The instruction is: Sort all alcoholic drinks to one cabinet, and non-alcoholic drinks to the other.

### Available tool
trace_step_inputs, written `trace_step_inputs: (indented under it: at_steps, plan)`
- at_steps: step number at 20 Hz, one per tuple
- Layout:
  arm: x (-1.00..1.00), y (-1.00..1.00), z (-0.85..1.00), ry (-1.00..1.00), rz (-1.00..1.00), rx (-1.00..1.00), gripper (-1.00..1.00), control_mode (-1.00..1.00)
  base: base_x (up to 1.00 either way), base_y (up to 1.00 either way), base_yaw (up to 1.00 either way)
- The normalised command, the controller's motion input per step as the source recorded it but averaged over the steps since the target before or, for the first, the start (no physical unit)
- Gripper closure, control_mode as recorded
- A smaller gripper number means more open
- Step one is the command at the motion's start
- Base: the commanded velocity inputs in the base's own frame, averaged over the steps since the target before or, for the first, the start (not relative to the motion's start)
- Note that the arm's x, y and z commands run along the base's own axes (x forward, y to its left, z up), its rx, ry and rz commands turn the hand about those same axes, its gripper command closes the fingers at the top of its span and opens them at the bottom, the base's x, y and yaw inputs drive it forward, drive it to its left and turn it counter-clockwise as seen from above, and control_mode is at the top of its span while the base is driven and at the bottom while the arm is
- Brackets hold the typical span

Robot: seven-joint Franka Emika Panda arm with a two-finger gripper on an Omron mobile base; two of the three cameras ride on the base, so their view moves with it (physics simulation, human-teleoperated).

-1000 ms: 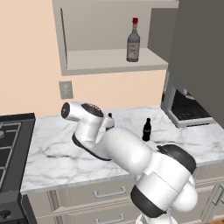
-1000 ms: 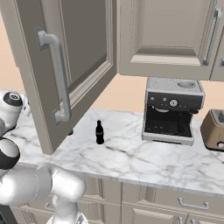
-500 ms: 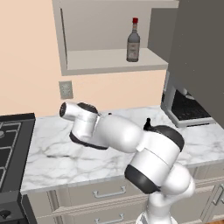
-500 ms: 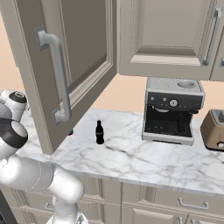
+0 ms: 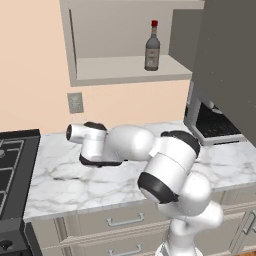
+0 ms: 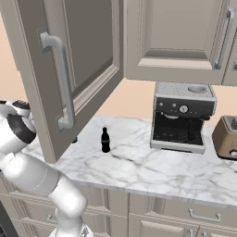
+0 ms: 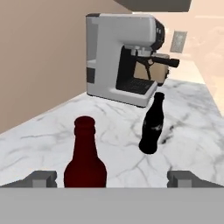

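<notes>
Since a second ago the arm has swung lower and further left over the marble tabletop (image 5: 65, 185), its wrist now lying almost flat above the stone in the left base view, while the clear red-capped bottle (image 5: 152, 46) stays on the shelf of the open wall cabinet (image 5: 125, 75).

From the hand view, the pincer (image 7: 112, 179) stands wide, its two grey fingertips (image 7: 40, 178) spread far apart at the bottom edge with nothing held between them. The dark brown-red bottle (image 7: 85, 157) rises just ahead of the pincer, inside the gap but nearer the left fingertip, upright, with only its neck and shoulders visible. The black cola bottle (image 7: 153, 124) stands upright further off, ahead and toward the right fingertip, apart from the dark bottle. Beyond both sits the coffee machine (image 7: 122, 57), with a toaster (image 7: 157, 70) behind it.

In the right base view the cola bottle stands on the tabletop just beyond the lower edge of the open door with the long bar handle (image 6: 62, 83), well left of the coffee machine.
</notes>
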Motion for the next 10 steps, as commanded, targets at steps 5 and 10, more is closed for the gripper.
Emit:
trace_step_inputs:
  at_steps: [5, 10]
  plan:
    - [0.22, 0.0, -0.11, 0.0, 0.0, -0.03, -1.0, -1.0, 0.0, 0.0, 0.0]
    - [0.27, 0.0, -0.12, 0.0, 0.0, -0.03, -1.0, -1.0, 0.0, 0.0, 0.0]
